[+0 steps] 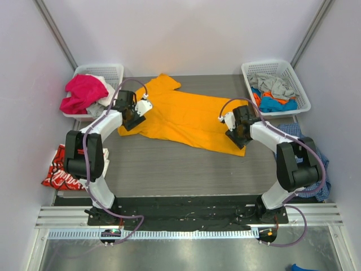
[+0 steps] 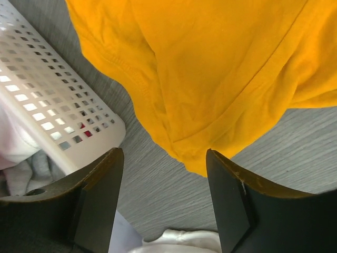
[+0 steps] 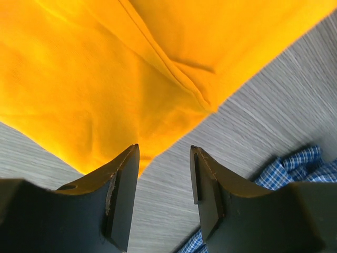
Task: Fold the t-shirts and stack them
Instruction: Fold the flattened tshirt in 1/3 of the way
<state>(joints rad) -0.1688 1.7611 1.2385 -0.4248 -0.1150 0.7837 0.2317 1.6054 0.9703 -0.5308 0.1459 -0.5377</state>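
The orange-yellow t-shirt [image 1: 186, 116] lies spread flat across the middle of the table, collar end at the left. My left gripper [image 1: 131, 118] is open and empty over its left sleeve corner [image 2: 195, 163]. My right gripper [image 1: 236, 134] is open and empty over the shirt's right hem corner [image 3: 152, 153]. Neither holds cloth. A red t-shirt with white lettering [image 1: 59, 169] lies folded at the table's left edge.
A white basket [image 1: 115, 70] at back left holds pink and white clothes; its wall shows in the left wrist view [image 2: 58, 110]. A white basket [image 1: 302, 96] at back right holds grey, blue and orange clothes. A blue checked cloth [image 1: 310, 152] lies at the right edge, also in the right wrist view [image 3: 295, 168].
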